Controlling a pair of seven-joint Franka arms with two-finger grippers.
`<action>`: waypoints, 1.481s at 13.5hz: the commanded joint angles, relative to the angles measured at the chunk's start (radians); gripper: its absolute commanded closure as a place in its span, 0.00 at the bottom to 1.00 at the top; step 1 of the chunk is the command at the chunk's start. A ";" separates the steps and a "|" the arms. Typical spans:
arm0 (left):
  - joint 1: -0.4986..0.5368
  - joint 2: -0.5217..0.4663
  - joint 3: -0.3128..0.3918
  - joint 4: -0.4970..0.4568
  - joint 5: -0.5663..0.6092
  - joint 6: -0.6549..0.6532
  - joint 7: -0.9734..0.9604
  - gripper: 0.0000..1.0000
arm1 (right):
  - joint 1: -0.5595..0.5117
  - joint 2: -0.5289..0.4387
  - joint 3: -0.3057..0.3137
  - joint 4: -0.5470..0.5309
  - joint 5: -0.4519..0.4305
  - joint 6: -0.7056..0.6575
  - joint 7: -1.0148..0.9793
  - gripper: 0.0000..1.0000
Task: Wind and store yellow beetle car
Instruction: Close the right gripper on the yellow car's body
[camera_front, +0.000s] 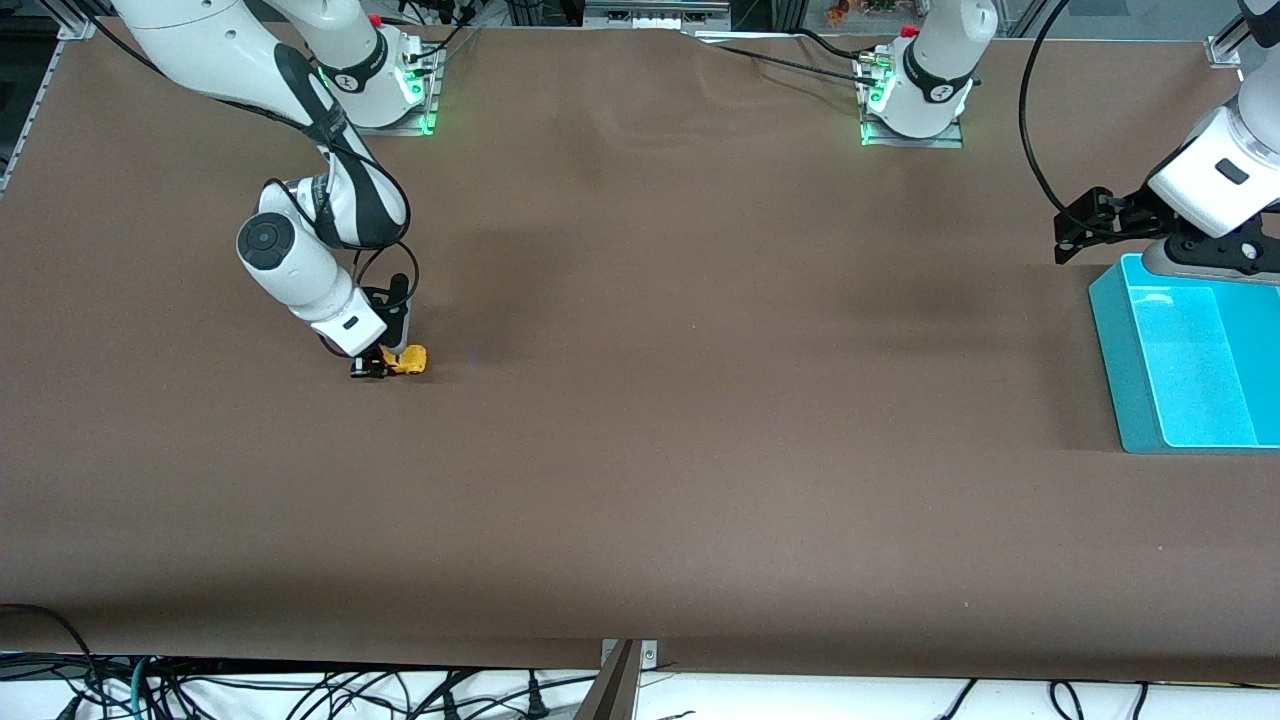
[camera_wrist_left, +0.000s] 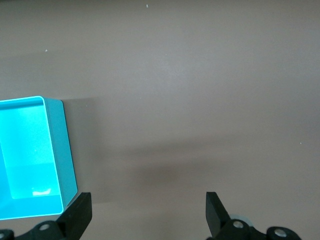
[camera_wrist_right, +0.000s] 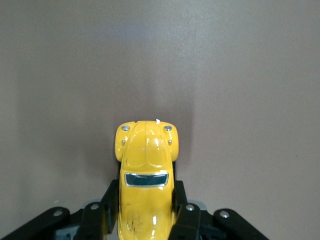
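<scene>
Bright-yellow beetle car (camera_wrist_right: 146, 180) with dark windscreen at lower centre of the right wrist view, black gripper fingers (camera_wrist_right: 186, 220), plain brown tabletop (camera_front: 640, 450), turquoise bin (camera_front: 1190, 365) at right edge, white arms

The yellow beetle car (camera_wrist_right: 146, 175) had a glossy, smooth body like painted metal or hard plastic, catching bright highlights along its roof, and its small window looked dark and shiny. The right gripper (camera_wrist_right: 145, 220) pressing on its sides had matt black plastic-looking fingers (camera_wrist_right: 186, 220) set with small bright metal screws. The table (camera_front: 640, 450) was covered in a matt brown sheet, finely grained and faintly rippled near the arms' bases. The turquoise bin (camera_front: 1120, 370) looked like smooth plastic with a soft sheen. The left gripper (camera_wrist_left: 147, 212) showed the same dull black fingers, and both arms wore glossy white shells.
</scene>
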 joint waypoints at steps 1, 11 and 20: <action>-0.002 0.007 0.001 0.023 0.019 -0.018 0.016 0.00 | -0.026 0.029 0.011 -0.001 0.019 0.027 -0.027 0.80; -0.002 0.007 0.001 0.023 0.019 -0.018 0.016 0.00 | -0.148 0.047 0.045 -0.006 0.022 0.022 -0.186 0.80; -0.002 0.007 0.001 0.023 0.019 -0.020 0.016 0.00 | -0.247 0.069 0.045 -0.003 0.022 0.021 -0.298 0.80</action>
